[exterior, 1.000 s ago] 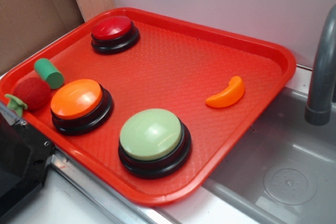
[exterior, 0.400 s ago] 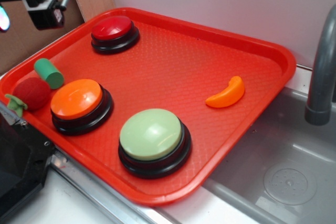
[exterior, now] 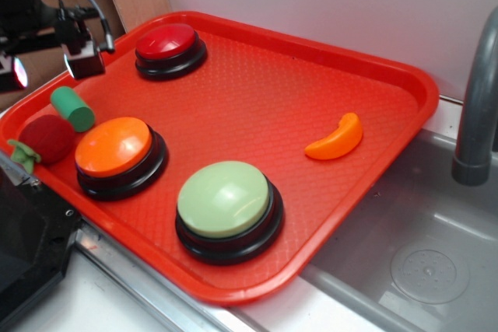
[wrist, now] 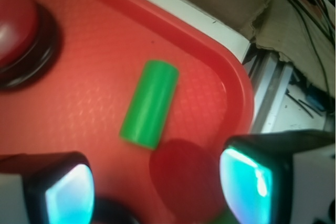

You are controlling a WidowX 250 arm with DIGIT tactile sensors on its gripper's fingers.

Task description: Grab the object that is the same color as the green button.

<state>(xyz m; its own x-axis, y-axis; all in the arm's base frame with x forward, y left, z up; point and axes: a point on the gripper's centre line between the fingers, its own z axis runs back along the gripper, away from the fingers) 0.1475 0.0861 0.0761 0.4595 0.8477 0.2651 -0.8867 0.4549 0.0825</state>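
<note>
The tool [wrist: 152, 192] is hovering with its fingers spread wide, gripping nothing, above the far left corner of the red tray [exterior: 405, 75]. The green cylinder [wrist: 149, 103] is lying on its side there, just beside the red strawberry toy [wrist: 184, 174] and near the orange button [exterior: 117, 149]. The pale green button [exterior: 226, 200] is sitting well apart. The likely risk: the fingers are framing the cylinder but the strawberry is close beside one of them, so a straight descent may clamp the fruit or roll the cylinder toward the rim.
</note>
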